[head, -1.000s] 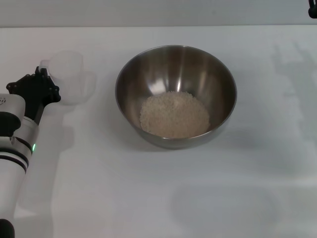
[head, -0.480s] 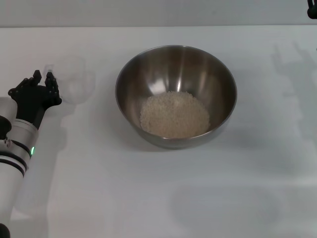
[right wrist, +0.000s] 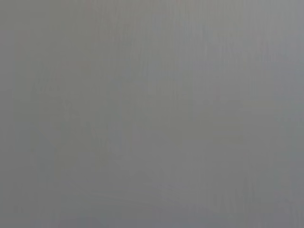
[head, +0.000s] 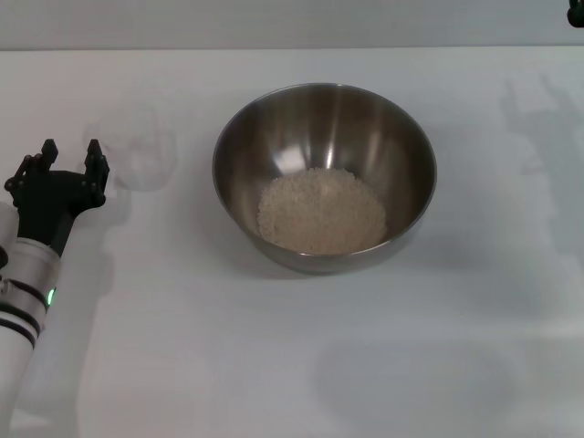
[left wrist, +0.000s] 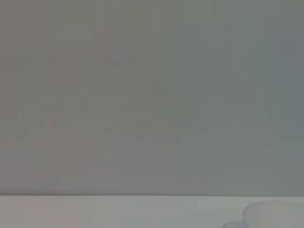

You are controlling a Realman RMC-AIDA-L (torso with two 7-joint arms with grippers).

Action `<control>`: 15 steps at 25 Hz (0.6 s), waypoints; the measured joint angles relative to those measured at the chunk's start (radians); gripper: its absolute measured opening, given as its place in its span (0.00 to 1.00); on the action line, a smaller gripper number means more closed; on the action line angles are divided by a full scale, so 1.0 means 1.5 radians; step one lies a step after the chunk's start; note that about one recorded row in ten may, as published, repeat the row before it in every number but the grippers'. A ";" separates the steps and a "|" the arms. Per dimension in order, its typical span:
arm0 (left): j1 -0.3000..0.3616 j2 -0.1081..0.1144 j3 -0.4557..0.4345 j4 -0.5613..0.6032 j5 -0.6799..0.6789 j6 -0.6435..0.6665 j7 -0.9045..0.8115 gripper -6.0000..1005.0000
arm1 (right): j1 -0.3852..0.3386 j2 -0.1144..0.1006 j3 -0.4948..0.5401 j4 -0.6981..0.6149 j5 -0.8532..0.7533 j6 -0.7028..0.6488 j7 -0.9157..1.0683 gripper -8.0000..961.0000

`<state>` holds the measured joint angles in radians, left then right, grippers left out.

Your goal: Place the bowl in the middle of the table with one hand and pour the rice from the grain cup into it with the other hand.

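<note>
The steel bowl (head: 330,117) stands in the middle of the white table (head: 274,356) and holds a pale heap of rice (head: 321,212). The clear grain cup (head: 139,146) stands upright on the table to the left of the bowl and looks empty. My left gripper (head: 70,151) is open and empty, just left of the cup and apart from it. Part of the cup also shows in the left wrist view (left wrist: 275,216). Only a dark tip of my right arm (head: 576,13) shows at the far right top corner.
The right wrist view shows only a plain grey surface. The left wrist view shows a grey wall above the table's edge (left wrist: 118,211).
My left gripper has let go of the grain cup, opened, and drawn back toward the near left. The cup stays standing on the table. The bowl and rice have not moved.
</note>
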<state>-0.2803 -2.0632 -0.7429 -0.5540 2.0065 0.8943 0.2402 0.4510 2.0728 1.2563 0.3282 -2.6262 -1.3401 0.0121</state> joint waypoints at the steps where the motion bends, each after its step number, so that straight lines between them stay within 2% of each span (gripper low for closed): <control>1: 0.004 0.000 0.000 -0.001 0.000 0.001 0.000 0.54 | 0.000 0.000 0.000 0.000 0.000 0.000 -0.001 0.55; 5: 0.031 0.000 0.008 -0.009 0.001 0.030 -0.001 0.54 | 0.003 0.000 0.001 -0.003 0.005 0.001 -0.004 0.55; 11: 0.078 -0.002 0.037 -0.020 0.066 0.152 -0.006 0.54 | 0.008 0.000 0.012 -0.014 0.007 0.001 -0.002 0.55; 15: 0.110 -0.002 0.051 -0.001 0.103 0.265 -0.050 0.54 | 0.002 0.002 0.012 -0.014 0.007 -0.002 -0.002 0.55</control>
<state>-0.1147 -2.0656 -0.6666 -0.5560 2.1617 1.2918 0.1647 0.4538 2.0754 1.2748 0.3067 -2.6153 -1.3431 0.0097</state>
